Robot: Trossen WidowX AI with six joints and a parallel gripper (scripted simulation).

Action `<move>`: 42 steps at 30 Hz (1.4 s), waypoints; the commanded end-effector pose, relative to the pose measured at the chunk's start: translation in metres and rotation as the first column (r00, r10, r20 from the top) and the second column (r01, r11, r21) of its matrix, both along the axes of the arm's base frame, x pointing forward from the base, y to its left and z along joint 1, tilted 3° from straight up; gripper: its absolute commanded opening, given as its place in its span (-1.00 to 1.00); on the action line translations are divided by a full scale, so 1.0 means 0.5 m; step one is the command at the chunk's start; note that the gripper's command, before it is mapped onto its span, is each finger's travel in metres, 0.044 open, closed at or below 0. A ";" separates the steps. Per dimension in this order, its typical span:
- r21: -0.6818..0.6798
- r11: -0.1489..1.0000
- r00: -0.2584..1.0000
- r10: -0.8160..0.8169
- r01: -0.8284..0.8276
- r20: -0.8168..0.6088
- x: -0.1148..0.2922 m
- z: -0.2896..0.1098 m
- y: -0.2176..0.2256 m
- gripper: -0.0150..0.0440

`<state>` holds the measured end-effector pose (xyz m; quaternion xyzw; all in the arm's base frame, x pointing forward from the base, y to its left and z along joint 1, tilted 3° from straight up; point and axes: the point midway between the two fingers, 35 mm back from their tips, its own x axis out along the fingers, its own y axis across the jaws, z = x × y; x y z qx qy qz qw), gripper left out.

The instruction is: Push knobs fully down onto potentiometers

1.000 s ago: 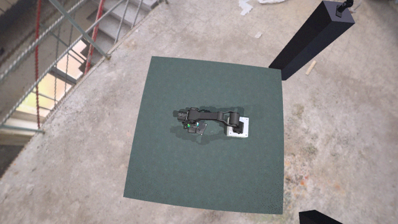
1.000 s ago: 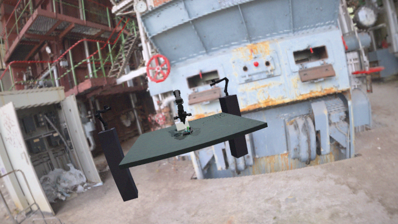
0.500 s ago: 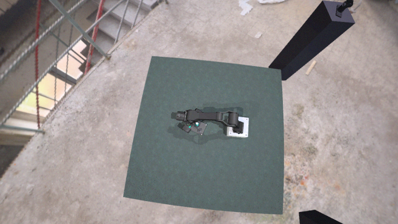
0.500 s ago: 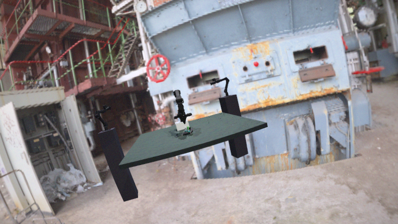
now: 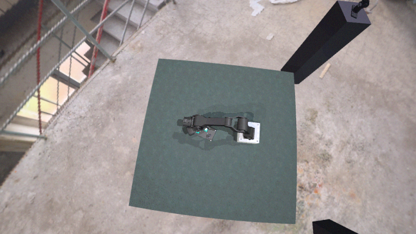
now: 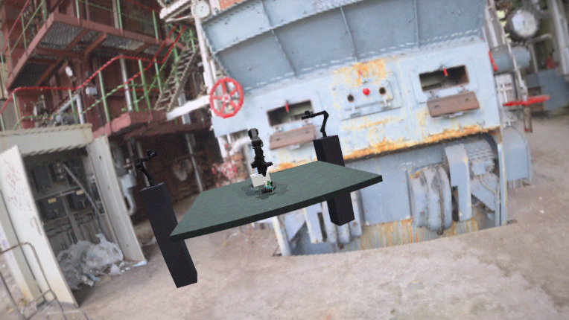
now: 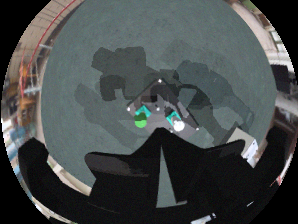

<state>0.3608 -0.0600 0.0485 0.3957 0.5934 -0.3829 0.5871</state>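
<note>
The dark circuit board (image 5: 203,135) (image 7: 159,120) stands on the table. A green knob (image 7: 140,121) is over one teal potentiometer (image 7: 144,109). A white knob (image 5: 206,129) (image 7: 178,125) is over the other teal potentiometer (image 7: 173,117). In the wrist view both knobs appear offset from the potentiometer bodies; how far down each sits cannot be told. My gripper (image 6: 264,174) (image 7: 159,131) is shut and empty, with its tips above the board. In the wrist view the tips appear between the two knobs, towards the lower edge. The arm hides part of the board in the top view.
The green table (image 5: 218,180) (image 6: 223,214) carries the arm's white base (image 5: 256,132) (image 6: 259,179). A dark component (image 5: 208,135) is also on the board. Black pillars (image 6: 169,238) (image 6: 336,178) with small arms on top stand beside the table.
</note>
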 end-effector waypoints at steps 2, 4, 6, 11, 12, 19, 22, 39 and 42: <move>0.005 0.982 0.982 -0.186 0.186 -0.001 0.008 0.006 0.003 -0.49; 0.006 0.967 0.967 -0.254 0.254 -0.003 0.010 0.007 0.004 -0.49; 0.006 0.947 0.947 -0.320 0.320 -0.006 0.012 0.007 0.005 -0.49; 0.005 0.879 0.879 -0.478 0.478 -0.012 0.016 0.010 0.007 -0.49; 0.005 0.862 0.862 -0.508 0.508 -0.014 0.017 0.010 0.007 -0.49; 0.001 0.715 0.715 -0.699 0.699 -0.022 0.023 0.013 0.010 -0.49; -0.001 0.639 0.639 -0.769 0.769 -0.025 0.026 0.014 0.011 -0.49; -0.022 0.107 0.107 -0.994 0.994 -0.037 0.040 0.021 0.018 -0.49; -0.026 0.004 0.003 -0.999 1.000 -0.037 0.043 0.022 0.020 -0.49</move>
